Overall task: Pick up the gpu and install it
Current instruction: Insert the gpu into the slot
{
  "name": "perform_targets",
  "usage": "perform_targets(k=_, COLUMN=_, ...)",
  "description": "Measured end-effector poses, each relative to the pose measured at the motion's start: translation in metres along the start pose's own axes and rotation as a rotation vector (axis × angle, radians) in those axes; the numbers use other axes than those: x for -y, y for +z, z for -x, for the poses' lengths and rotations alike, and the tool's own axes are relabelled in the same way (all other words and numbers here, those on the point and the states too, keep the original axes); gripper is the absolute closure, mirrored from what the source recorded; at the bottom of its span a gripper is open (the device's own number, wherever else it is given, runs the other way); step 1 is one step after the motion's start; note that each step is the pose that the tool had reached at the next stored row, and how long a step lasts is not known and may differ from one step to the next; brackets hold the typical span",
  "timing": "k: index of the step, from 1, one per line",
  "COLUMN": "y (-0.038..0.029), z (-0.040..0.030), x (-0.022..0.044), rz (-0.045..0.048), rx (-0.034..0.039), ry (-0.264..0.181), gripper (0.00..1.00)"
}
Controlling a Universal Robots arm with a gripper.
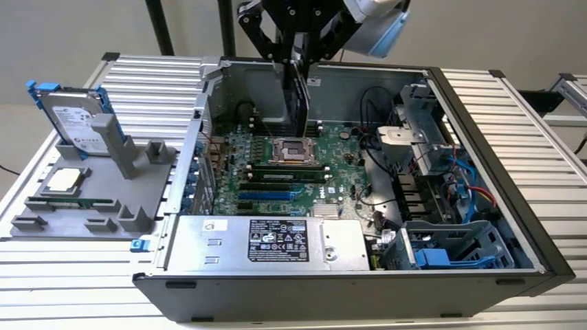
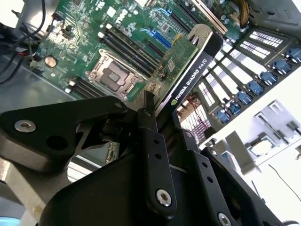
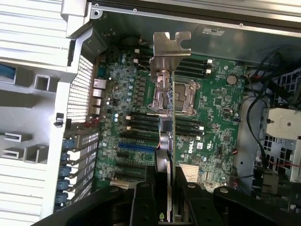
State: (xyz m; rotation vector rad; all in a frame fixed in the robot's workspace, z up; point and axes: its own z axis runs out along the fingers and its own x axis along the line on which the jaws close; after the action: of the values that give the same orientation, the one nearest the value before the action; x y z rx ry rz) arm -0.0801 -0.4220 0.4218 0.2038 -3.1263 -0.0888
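- In the first wrist view the gpu [image 3: 170,122] was seen edge-on, so neither of its faces could be made out. Its end nearest the gripper [image 3: 164,186] was hidden between the clamping fingers [image 3: 143,197].
- The processor socket [image 3: 186,96], beyond the fingertips, was partly covered by the gpu.
- In the exterior view the arm [image 1: 376,27] above the gripper was cut off by the picture's edge.
- Whether the gpu's far edge touched the motherboard [image 1: 275,172] beneath the gripper could not be told.

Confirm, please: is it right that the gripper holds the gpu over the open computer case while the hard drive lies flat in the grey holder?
Not quite: the exterior view shows the hard drive standing upright in the grey holder, not lying flat. The gripper does hold the gpu over the open computer case.
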Motion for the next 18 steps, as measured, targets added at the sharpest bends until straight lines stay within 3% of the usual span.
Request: perform_targets(k=18, y=-0.0001, z=0.0027, x=0.0003, rz=-0.0005, rx=-0.0066, ry=-0.114, gripper=1.0)
